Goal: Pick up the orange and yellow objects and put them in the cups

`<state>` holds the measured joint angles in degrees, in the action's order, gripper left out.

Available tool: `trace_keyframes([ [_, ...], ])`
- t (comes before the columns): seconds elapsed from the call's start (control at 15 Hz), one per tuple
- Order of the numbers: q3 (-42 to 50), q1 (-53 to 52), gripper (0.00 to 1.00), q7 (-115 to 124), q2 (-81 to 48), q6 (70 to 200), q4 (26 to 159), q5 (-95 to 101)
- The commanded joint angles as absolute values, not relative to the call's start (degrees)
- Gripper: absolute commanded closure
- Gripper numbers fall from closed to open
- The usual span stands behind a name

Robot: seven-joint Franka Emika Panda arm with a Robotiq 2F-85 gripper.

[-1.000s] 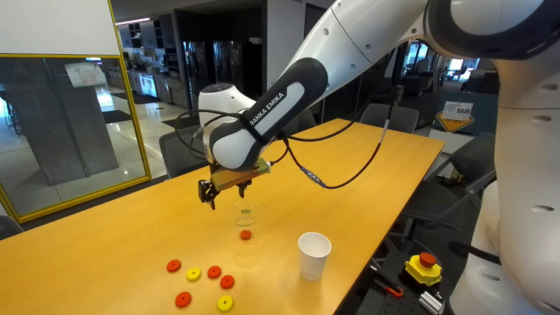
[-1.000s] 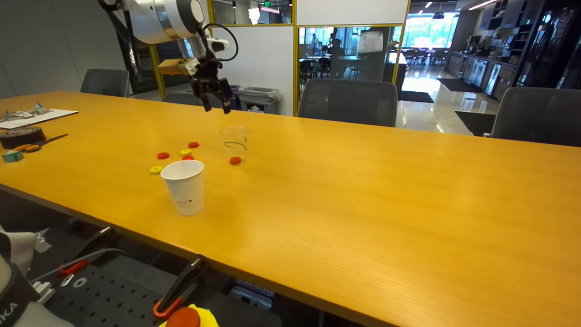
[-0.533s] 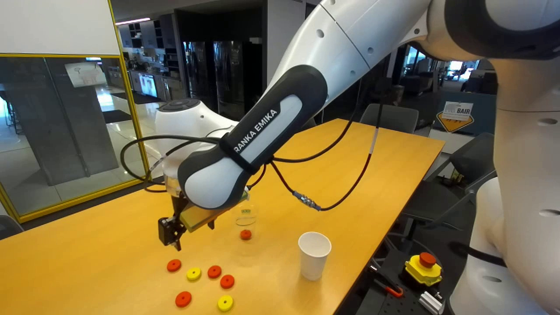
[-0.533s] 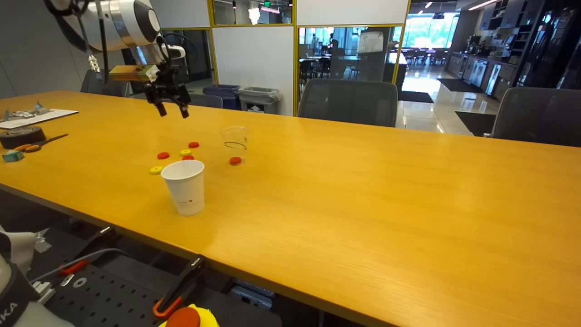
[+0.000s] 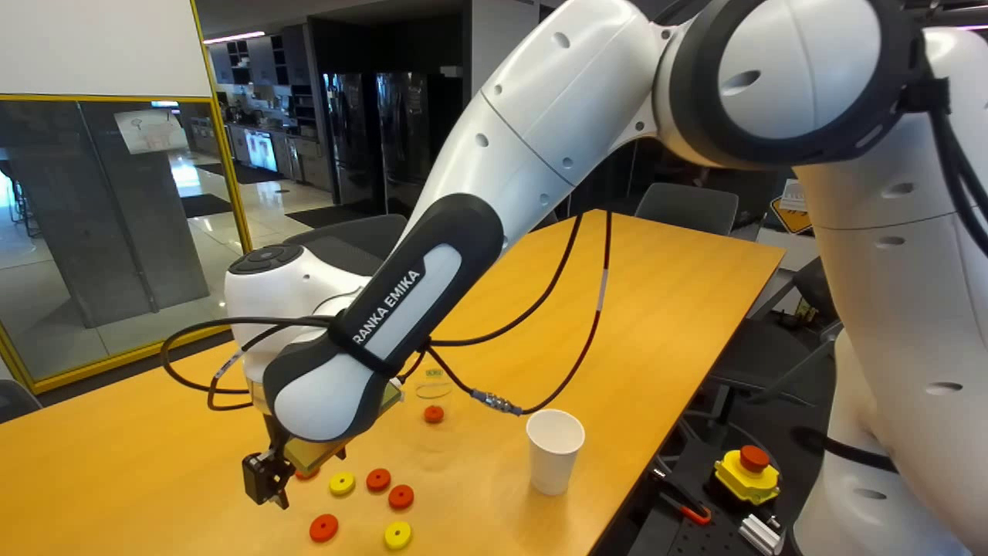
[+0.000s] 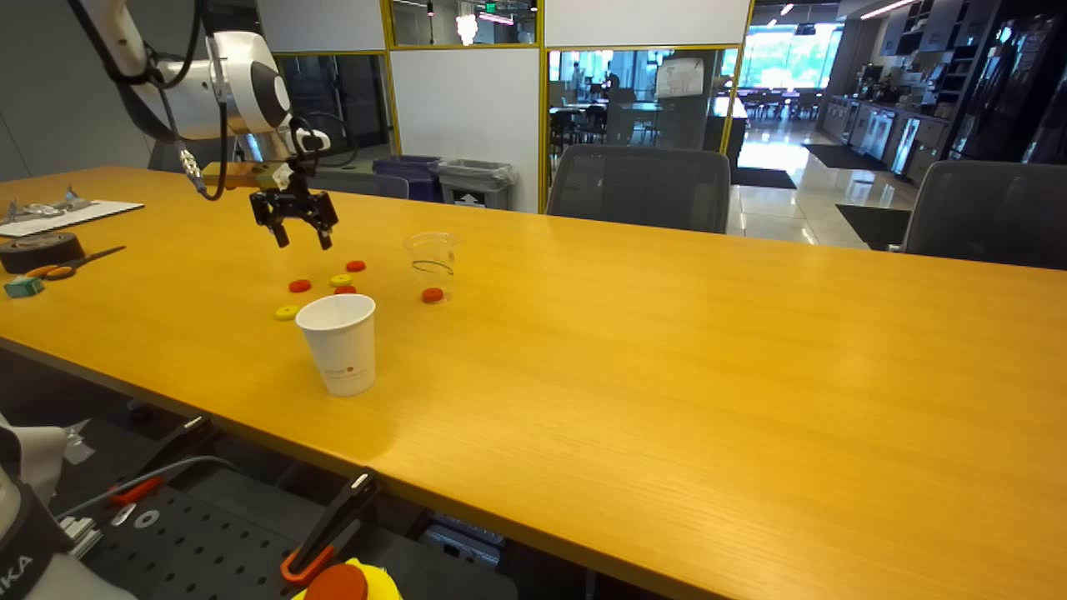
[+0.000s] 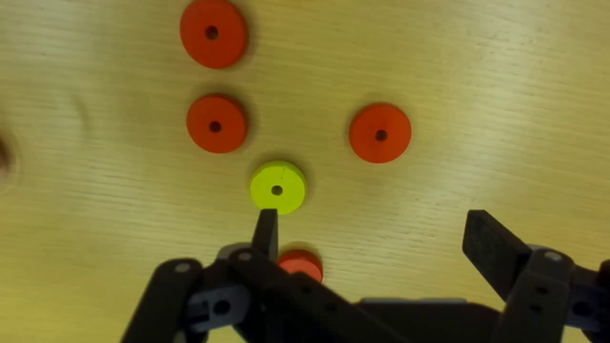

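Note:
Low over the scattered discs, my gripper stands open with nothing between its fingers. In the wrist view its left finger overlaps the edge of a yellow disc and partly covers a red-orange disc. Another red-orange disc lies farther up, and two more sit at the upper left. An exterior view shows a second yellow disc nearer the camera. The small clear cup is upright with one red-orange disc at its bottom. The taller white cup stands upright in both exterior views.
A roll of tape, scissors, a small green box and a clipboard lie at the table's far end. A yellow box with a red button sits off the table edge, near the robot base.
From above the clear cup, my gripper has swung over to the loose discs and come down lower, staying open. Discs and cups have kept their places.

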<state>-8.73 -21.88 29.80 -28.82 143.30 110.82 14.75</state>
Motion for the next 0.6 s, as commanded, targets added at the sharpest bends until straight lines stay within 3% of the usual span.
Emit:
trace_keyframes([
  [0.0,-7.7,-22.7,0.00,24.4,-35.8,141.2,101.7,12.4],
  [0.53,-5.7,-21.4,0.00,17.9,-44.2,139.4,91.8,9.7],
])
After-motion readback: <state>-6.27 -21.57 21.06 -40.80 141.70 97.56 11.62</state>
